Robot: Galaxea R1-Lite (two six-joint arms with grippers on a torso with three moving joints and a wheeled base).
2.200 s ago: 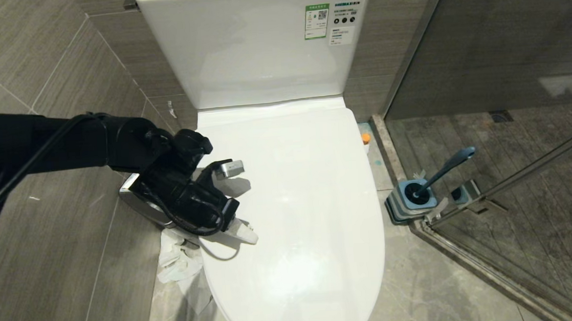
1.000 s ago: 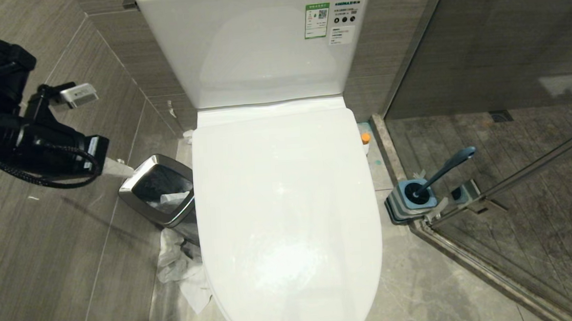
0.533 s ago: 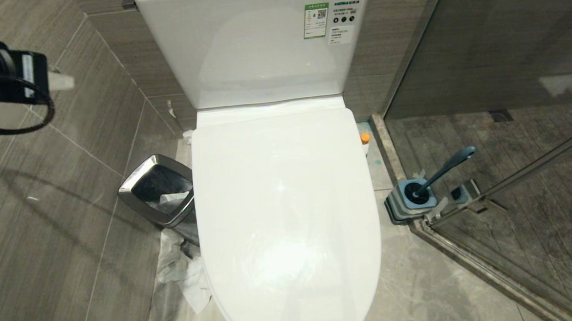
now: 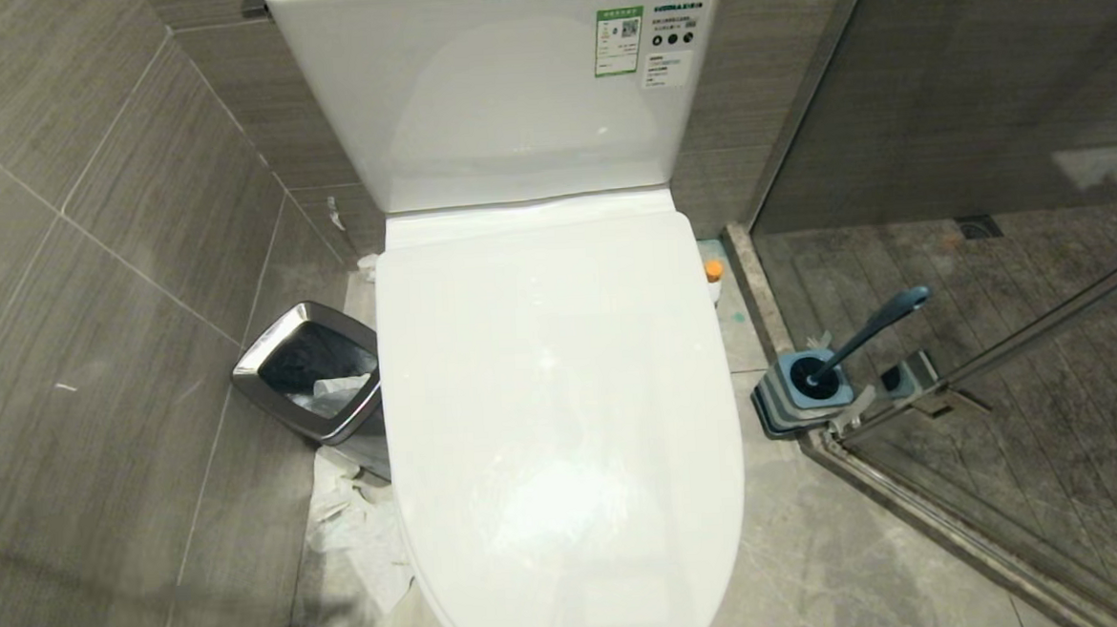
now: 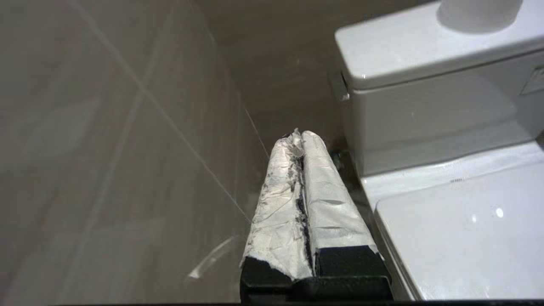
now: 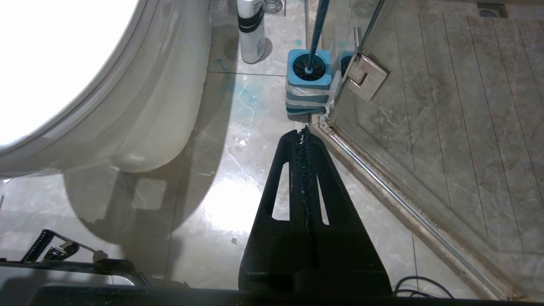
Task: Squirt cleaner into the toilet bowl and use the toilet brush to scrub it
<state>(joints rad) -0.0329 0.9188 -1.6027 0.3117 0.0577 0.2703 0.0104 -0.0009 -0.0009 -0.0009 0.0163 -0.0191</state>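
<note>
The toilet bowl stands with its white lid down, so its inside is hidden. The cleaner, a small white bottle with an orange cap, stands on the floor at the toilet's right; its lower body shows in the right wrist view. The dark blue toilet brush leans in its square blue holder. My left gripper, fingers wrapped in white, is shut and empty, raised beside the tank. My right gripper is shut and empty, held well above the floor, back from the holder.
A steel-rimmed bin stands left of the toilet with crumpled paper on the floor beside it. A glass shower door with a metal hinge and a floor rail closes off the right. A tiled wall is close on the left.
My left arm lifted off the lid, swung up and left, and left the head view. The lid, the cleaner and the brush stayed put.
</note>
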